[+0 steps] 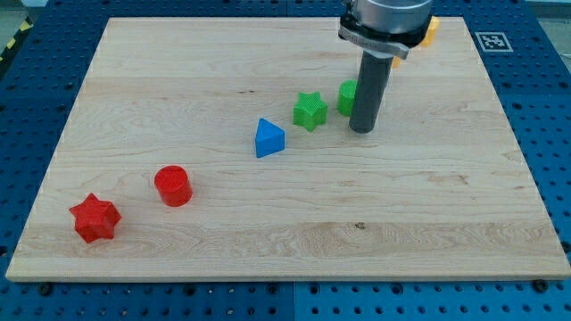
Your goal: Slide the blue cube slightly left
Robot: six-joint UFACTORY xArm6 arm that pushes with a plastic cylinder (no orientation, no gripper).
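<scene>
A pale wooden surface (268, 223) carries a blue block (269, 138) of triangular outline near its middle. A green star (310, 111) and second green block (346, 97) sit up-right of it; a red cylinder (173, 185) and red star (95, 218) down-left.

I see the blue block (269, 138), triangular-looking with its peak toward the view's top, resting flat, well apart from my tip (361, 130), toward the view's left of it and slightly lower.
</scene>
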